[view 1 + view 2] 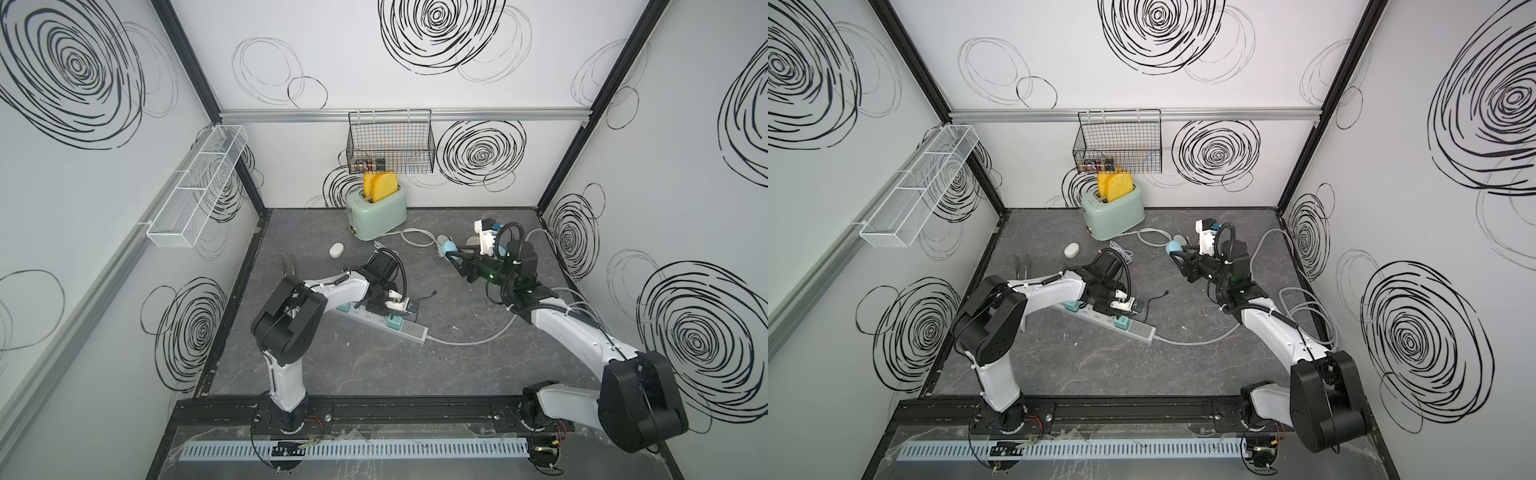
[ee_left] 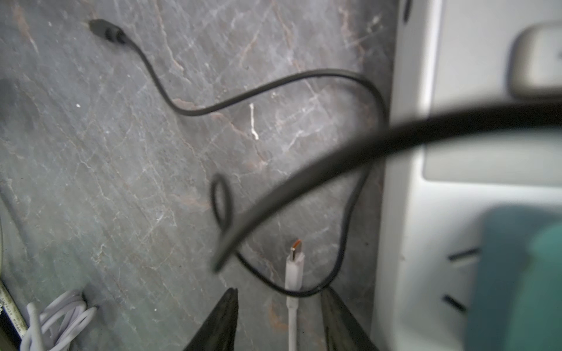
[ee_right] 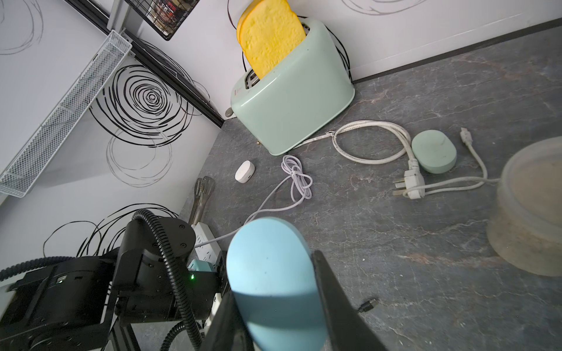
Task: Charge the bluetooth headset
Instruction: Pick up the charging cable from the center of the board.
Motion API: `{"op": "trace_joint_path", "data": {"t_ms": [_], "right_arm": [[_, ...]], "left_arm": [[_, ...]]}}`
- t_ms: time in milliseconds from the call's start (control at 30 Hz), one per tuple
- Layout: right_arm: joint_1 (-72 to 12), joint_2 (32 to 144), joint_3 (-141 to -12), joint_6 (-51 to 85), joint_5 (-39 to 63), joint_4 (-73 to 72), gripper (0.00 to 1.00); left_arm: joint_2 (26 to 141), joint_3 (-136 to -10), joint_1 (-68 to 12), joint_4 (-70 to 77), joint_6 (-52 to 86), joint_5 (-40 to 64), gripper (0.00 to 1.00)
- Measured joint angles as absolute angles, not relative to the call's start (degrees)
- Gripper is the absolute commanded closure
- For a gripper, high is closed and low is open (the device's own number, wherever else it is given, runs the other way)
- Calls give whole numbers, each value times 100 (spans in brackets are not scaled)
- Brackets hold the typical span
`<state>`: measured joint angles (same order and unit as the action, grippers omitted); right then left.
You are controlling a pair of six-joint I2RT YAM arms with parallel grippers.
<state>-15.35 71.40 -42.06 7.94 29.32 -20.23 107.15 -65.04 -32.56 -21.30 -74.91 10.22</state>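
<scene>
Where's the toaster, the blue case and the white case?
toaster (image 1: pixel 380 218): in a top view, front wall.
blue case (image 3: pixel 267 267): right wrist view, flat face.
white case (image 1: pixel 336 249): in a top view, lid middle.

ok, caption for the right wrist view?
Right gripper grips blue case; toaster and green case on table beyond.

Left arm (image 1: pixel 286 384) and right arm (image 1: pixel 569 328): 2 identical limbs, white link shells joined by rounded black housings. Black corrugated conduit (image 3: pixel 168 258) runs along each wrist. A green indicator light (image 3: pixel 192 276) glows on a black wrist housing.
</scene>
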Motion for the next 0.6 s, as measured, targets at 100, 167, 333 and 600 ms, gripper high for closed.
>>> {"op": "trace_joint_path", "data": {"t_ms": [100, 167, 333, 600], "right_arm": [[-1535, 7126, -4206, 794, 2932, -2023, 83], [-1533, 7126, -4204, 794, 2932, -2023, 82], [-1505, 7124, -4195, 794, 2932, -2023, 82], [-1459, 7107, -4176, 794, 2934, -2021, 83]], "left_arm": [[10930, -6766, -3183, -2104, -7148, 1114, 52], [11065, -6919, -3170, -2053, -6932, 1129, 52], [11238, -7107, -3148, -1909, -6403, 1107, 53], [11334, -7188, -3240, -1778, -6071, 1041, 56]]}}
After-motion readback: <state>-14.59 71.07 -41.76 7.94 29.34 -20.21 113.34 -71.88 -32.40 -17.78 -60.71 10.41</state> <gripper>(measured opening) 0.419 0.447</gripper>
